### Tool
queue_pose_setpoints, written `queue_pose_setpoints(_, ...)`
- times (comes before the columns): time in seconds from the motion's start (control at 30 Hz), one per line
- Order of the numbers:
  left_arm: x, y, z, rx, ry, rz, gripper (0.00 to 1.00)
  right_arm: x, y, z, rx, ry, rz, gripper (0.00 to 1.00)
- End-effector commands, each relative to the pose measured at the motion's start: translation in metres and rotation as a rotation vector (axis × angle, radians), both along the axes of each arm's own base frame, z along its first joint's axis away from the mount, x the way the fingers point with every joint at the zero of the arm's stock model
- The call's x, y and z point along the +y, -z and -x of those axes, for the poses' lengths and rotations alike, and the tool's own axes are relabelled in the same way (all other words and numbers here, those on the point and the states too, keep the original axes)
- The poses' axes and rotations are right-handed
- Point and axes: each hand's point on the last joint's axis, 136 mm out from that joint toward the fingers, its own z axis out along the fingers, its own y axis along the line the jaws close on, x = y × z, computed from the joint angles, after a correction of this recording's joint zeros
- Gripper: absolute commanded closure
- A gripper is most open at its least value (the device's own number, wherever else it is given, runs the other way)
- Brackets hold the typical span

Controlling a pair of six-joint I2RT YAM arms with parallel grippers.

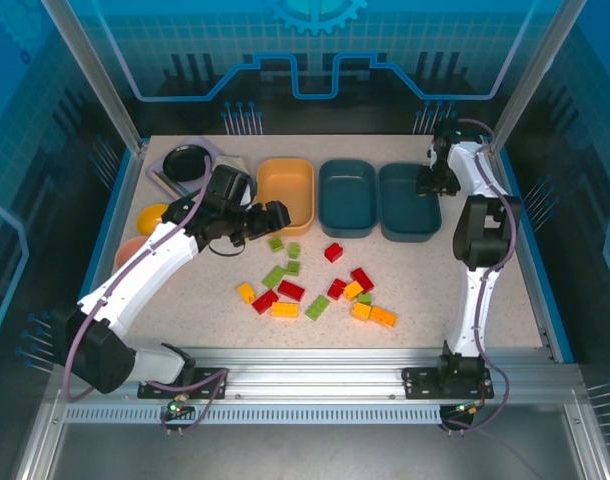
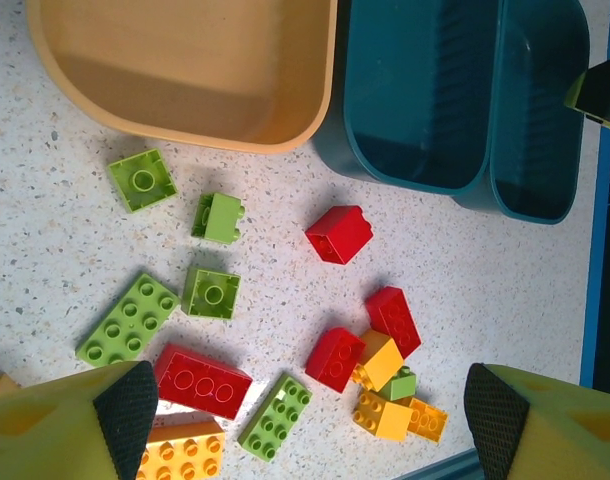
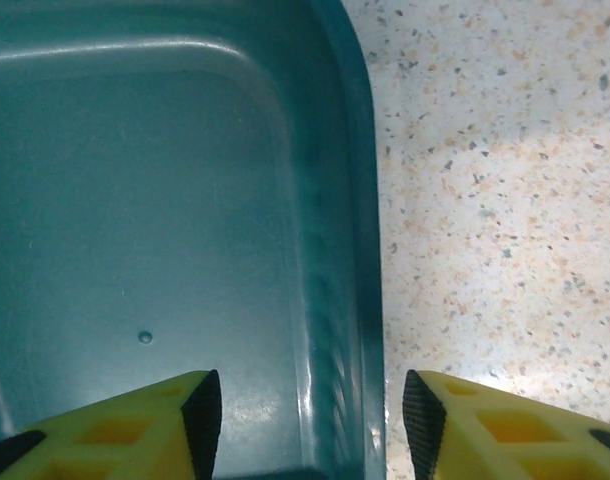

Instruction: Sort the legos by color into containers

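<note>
Hovering over the legos (image 1: 291,290) loose on the surface (image 1: 415,280) for a first pick, with left gripper (image 2: 310,410) jaws wide, empty. Straddling the rim of the right teal tray (image 1: 407,210) with right gripper (image 3: 310,410) jaws half open. Needing a descent onto one brick.

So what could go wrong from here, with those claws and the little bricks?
The right gripper has its fingers straddling the side wall of the right teal tray, so a sideways move could drag or tip it. Near the open left gripper, red, yellow and green bricks lie bunched together and touching. A grab there might catch two colours or scatter the neighbours.
</note>
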Motion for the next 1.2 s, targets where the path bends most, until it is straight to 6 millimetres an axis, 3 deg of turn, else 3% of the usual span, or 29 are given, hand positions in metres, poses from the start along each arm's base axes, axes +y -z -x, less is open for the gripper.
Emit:
queue_pose_setpoints(0.0,0.011,0.001,0.009,0.015,-0.010,-0.014,0.16,0.015,-0.047,0.013,-0.075,0.053,-0.024,0.46)
queue_pose_setpoints(0.1,0.020,0.003,0.010,0.018,-0.048,-0.010,0.16,0.037,-0.054,0.025,-0.099,0.070,-0.069,0.50)
queue_pose_setpoints(0.27,0.034,0.014,0.007,0.037,-0.104,0.011,0.16,0.079,-0.024,0.039,-0.018,0.047,-0.146,0.57)
queue_pose_setpoints(0.47,0.048,0.023,0.005,0.065,-0.149,0.003,0.16,0.094,0.007,0.032,0.079,0.029,-0.163,0.59)
queue_pose_setpoints(0.63,0.055,0.028,0.008,0.086,-0.172,-0.003,0.16,0.109,0.019,0.022,0.105,-0.021,-0.172,0.61)
queue_pose_setpoints(1.03,0.053,0.033,0.013,0.100,-0.157,0.008,0.16,0.137,0.023,0.007,0.103,-0.109,-0.194,0.61)
queue_pose_setpoints(1.13,0.051,0.032,0.013,0.098,-0.152,0.017,0.16,0.132,0.014,0.007,0.077,-0.095,-0.161,0.61)
queue_pose_setpoints(1.17,0.051,0.031,0.014,0.096,-0.149,0.023,0.16,0.128,-0.006,0.007,0.029,-0.084,-0.147,0.60)
